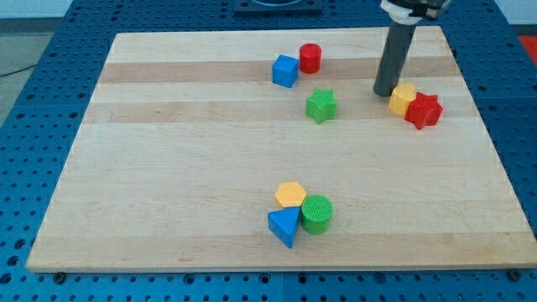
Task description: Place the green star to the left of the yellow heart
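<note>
Near the board's top-right corner, the fingerless rod's tip [384, 92] rests just left of the yellow heart [402, 99], grasping nothing, the green star [320, 106] farther left, likely awaiting a push.

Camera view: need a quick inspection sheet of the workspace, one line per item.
Surface: wooden board on blue perforated table.
Job's things: green star left of yellow heart, apart from it.
Clutter: red star touching the heart; blue cube, red cylinder; yellow hexagon, green cylinder, blue triangle clustered.
Grippers: none; my tip just left of the heart.
Cables: a dark one at the far left.
Surroundings: dark mount beyond the board, top centre.
</note>
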### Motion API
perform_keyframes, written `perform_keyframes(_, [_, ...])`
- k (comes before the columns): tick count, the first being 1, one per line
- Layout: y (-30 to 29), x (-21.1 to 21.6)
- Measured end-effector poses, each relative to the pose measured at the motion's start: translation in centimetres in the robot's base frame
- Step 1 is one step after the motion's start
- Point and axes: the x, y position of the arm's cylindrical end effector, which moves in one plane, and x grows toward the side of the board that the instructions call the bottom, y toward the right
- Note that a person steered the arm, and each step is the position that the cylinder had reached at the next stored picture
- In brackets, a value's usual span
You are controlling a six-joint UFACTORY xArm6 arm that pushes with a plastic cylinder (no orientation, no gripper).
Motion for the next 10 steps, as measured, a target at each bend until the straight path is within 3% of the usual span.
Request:
perform_keyframes(1, [-6.1,-1.9])
perform_keyframes(3, [-16.6,1.0])
perform_keyframes(5, [-12.8,4.0])
perform_keyframes(8, [-3.1,2.3])
perform_keyframes(10, [-1.8,1.0])
